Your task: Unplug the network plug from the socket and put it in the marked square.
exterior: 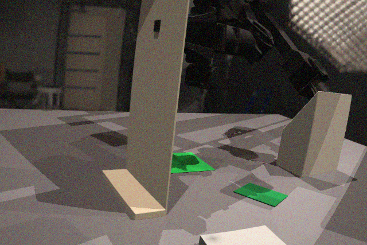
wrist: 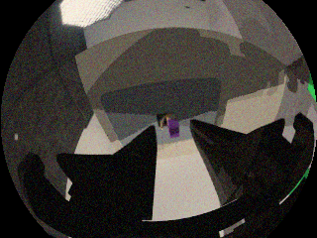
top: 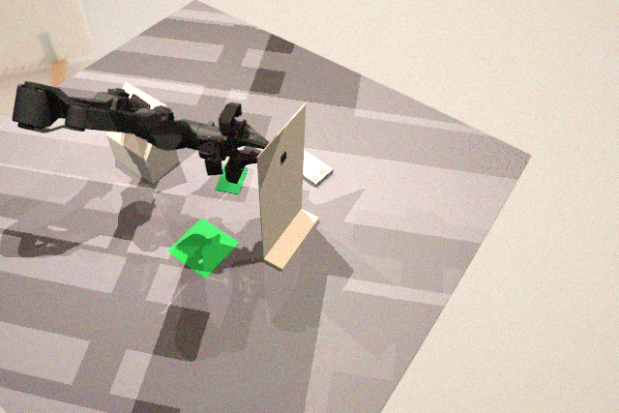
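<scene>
End effector (top: 259, 146) sits at the upright panel (top: 282, 183), jaws partly parted and grasping nothing; the purple plug (wrist: 173, 126) is lodged in the panel's socket just beyond the fingertips.

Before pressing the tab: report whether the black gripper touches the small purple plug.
Apart. Wrist view shows the small purple plug sitting between the black gripper's fingers, with pale gaps on both sides.
</scene>
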`<state>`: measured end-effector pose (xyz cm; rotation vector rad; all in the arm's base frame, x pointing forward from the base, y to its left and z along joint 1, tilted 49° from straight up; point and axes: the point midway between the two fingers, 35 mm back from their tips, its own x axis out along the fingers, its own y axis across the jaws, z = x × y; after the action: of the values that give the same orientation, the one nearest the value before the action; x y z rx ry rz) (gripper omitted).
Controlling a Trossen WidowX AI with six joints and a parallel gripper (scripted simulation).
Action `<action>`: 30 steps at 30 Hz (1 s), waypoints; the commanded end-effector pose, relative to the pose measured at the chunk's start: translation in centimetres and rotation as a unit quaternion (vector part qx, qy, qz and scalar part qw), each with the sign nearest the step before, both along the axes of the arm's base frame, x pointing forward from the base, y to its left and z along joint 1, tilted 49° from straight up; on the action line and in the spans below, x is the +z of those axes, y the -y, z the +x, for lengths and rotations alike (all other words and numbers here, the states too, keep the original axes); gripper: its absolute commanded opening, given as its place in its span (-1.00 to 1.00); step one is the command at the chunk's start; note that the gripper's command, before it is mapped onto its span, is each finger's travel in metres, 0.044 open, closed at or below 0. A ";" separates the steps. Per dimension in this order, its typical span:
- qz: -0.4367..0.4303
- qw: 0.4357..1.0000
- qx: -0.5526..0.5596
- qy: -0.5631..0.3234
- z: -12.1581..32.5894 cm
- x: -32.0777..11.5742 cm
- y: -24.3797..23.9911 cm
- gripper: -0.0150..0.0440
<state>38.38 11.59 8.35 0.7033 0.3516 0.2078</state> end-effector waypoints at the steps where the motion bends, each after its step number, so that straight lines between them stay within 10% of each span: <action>1: -0.001 1.000 0.003 0.003 0.6 0.1 -0.2 0.04; 30: -0.001 1.000 0.003 0.003 0.6 0.1 -0.2 -0.49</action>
<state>38.93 11.78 8.42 0.7042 0.3505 0.2163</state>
